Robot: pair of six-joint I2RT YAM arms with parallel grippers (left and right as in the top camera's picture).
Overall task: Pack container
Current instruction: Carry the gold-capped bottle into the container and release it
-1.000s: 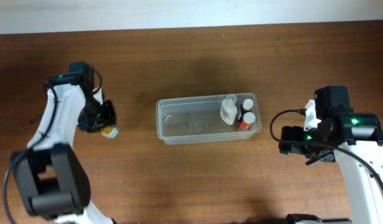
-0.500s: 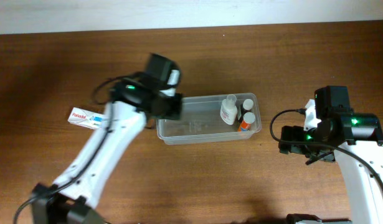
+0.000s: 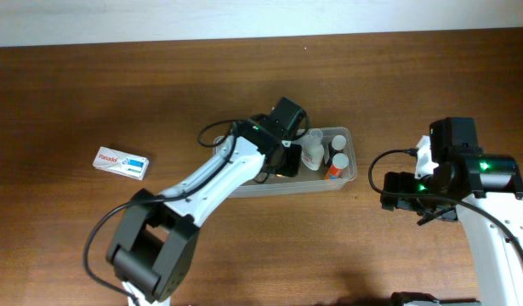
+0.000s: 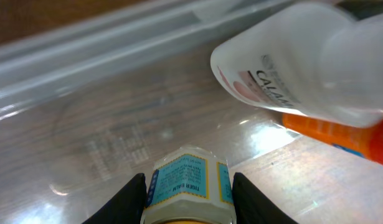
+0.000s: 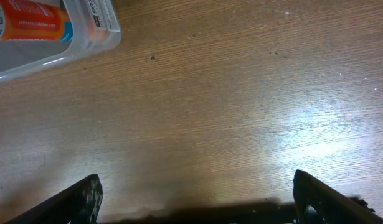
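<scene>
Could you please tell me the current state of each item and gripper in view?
container: open-topped, partly packed.
left gripper: shut on balm jar.
balm jar: held over container floor.
white bottle: in container.
orange bottle: in container.
Panadol box: on table, unpacked.
right gripper: open, empty.

A white Panadol box [image 3: 122, 162] lies on the brown wooden table [image 3: 244, 246]

Clear container [image 3: 325, 189] on a brown wood-grain table [image 3: 244, 246]. Jar [image 4: 188, 186] labelled blue and yellow, a white bottle [image 4: 291, 68], an orange bottle [image 4: 340, 134], and a white, blue-striped box [image 3: 122, 162].
</scene>
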